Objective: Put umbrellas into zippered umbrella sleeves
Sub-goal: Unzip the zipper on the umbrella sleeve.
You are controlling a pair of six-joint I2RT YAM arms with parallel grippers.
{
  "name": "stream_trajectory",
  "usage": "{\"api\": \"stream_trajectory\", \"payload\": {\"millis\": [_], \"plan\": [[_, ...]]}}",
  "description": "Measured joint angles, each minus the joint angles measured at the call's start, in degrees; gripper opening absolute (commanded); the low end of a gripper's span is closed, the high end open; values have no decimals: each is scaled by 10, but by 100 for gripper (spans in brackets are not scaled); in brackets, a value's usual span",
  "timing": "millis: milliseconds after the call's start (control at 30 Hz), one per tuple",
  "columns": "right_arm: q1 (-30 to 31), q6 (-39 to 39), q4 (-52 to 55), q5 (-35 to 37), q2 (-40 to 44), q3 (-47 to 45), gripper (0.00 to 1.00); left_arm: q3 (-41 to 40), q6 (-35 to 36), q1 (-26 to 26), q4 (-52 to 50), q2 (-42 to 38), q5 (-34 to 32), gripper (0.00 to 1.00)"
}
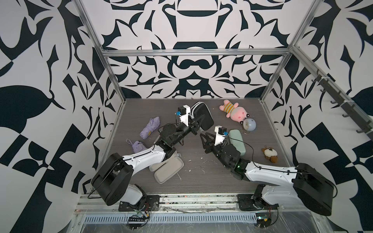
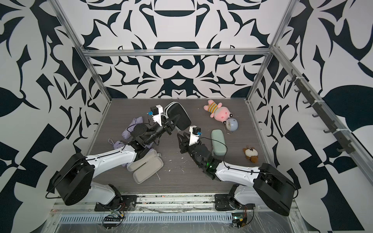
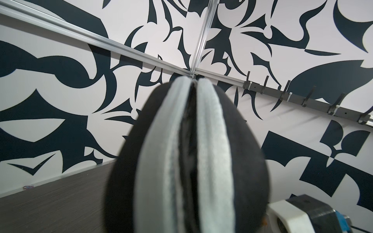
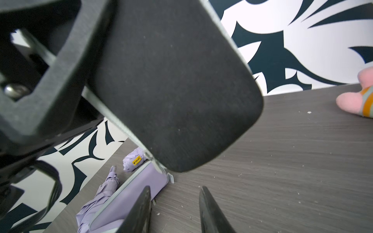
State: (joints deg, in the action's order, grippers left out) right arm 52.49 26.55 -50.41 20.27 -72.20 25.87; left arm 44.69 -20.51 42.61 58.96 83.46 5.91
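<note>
Left hand [image 1: 199, 122] is clamped on the black sleeve [image 1: 207, 119] and holds it clear of the tabletop [image 1: 201, 179], toward the back and left of middle. One finger lies across the sleeve's broad black face.

Reason for the hold, as I judge it: lifted with the zip edge exposed, the sleeve can be worked on by the other arm. The left wrist view looks straight down that edge [image 3: 238, 151]. Two grey zip tapes run side by side with a thin dark slit between, so the halves are nearly together. Whether an umbrella sits inside, I cannot tell.

Right hand [image 4: 175, 188] is partly open and holds nothing. It is poised near the sleeve's lower corner [image 4: 177, 90], apart from it and pointing toward it, probably to take the zip or steady the shell.

Axis: the sleeve's long axis runs on from the left hand, near end in the grip, free end tilted up toward the back right corner. The broad face turns toward the right arm, the zip seam away to the far left.

Waiting: one lilac umbrella [image 1: 150, 129] and a second lilac umbrella [image 1: 138, 146] lie at the left edge. An open lilac sleeve [image 1: 169, 170] lies lining-up near the left arm, and a shut mint sleeve [image 1: 238, 144] lies beside the right arm.
</note>
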Motion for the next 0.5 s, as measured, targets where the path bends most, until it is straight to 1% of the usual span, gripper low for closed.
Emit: {"api": "stream_trajectory", "payload": {"millis": [200, 500], "plan": [[0, -2, -26, 6, -17, 5, 35, 0, 0, 7, 2, 11, -8, 3], [0, 4, -30, 6, -37, 22, 27, 1, -1, 14, 18, 14, -20, 3]]}}
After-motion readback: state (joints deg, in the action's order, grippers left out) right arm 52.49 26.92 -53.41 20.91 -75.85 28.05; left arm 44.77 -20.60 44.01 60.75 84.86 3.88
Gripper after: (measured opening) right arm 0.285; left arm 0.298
